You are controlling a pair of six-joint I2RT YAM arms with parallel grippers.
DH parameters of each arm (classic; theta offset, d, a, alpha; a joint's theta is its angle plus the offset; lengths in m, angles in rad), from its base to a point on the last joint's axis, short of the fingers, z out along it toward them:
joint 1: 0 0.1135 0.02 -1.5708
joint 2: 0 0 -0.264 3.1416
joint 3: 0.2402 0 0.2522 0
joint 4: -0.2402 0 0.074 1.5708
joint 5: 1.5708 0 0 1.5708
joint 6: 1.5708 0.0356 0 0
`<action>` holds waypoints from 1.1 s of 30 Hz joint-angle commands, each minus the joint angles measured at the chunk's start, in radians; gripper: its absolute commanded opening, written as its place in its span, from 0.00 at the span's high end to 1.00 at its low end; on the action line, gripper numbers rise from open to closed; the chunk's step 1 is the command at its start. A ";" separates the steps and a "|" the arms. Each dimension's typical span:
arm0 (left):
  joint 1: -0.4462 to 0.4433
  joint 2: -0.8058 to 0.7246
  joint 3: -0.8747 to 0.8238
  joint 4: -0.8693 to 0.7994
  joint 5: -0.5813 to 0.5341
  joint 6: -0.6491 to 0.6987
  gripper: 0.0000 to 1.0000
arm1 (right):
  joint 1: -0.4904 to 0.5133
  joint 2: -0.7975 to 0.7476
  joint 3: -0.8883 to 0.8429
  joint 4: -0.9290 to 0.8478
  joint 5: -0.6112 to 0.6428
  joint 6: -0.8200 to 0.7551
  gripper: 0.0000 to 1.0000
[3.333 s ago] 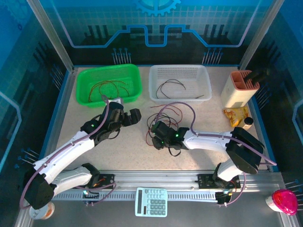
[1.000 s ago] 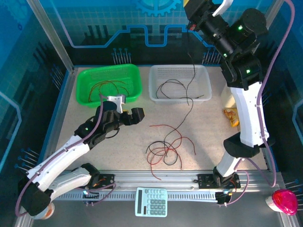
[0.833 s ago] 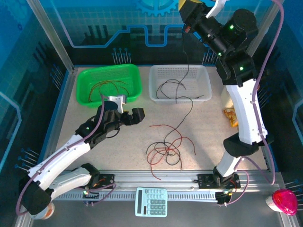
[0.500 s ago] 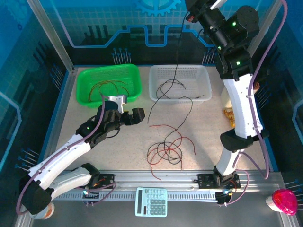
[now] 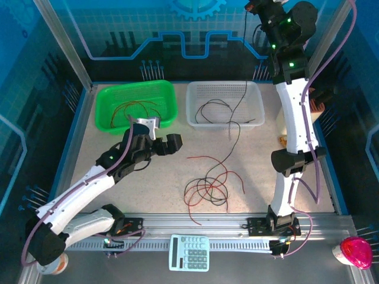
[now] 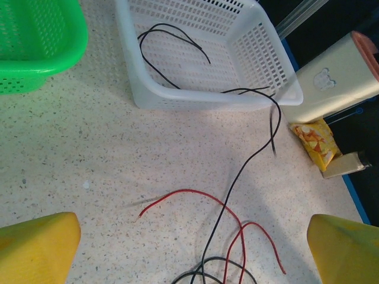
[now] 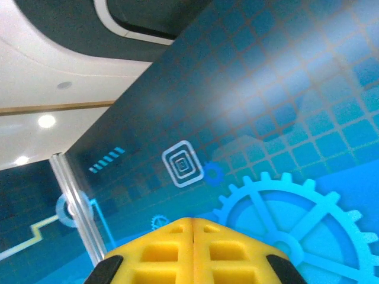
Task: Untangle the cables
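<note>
green basket (image 5: 106, 97) ahead-left of left jaws, red cables (image 5: 137, 109) inside | left gripper (image 6: 192, 236) jaws spread wide, empty | tangle (image 5: 206, 190) on table close ahead of left jaws | white basket (image 5: 253, 94) farther ahead | right gripper (image 7: 193, 228) jaws pressed together, pinching black cable (image 5: 246, 59) that dangled below them over white basket

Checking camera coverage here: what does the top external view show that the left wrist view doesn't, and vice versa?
Top external, not left wrist: the right gripper raised high with a black cable hanging from it, wires inside the green basket, the calculator. Left wrist, not top external: a close look at its own yellow fingertips, spread wide. Both: the white basket, a black wire inside it, and the red and black tangle on the table.
</note>
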 commanded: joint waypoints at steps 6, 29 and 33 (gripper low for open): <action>0.006 0.040 0.025 0.038 0.023 -0.010 0.01 | 0.017 -0.067 -0.311 0.075 -0.017 0.007 1.00; 0.004 -0.012 0.000 0.043 0.026 -0.040 0.01 | 0.093 0.127 -0.797 -0.191 0.051 -0.179 1.00; 0.004 -0.017 0.003 0.044 0.025 -0.040 0.01 | 0.090 0.143 -0.783 -0.273 0.084 -0.225 0.83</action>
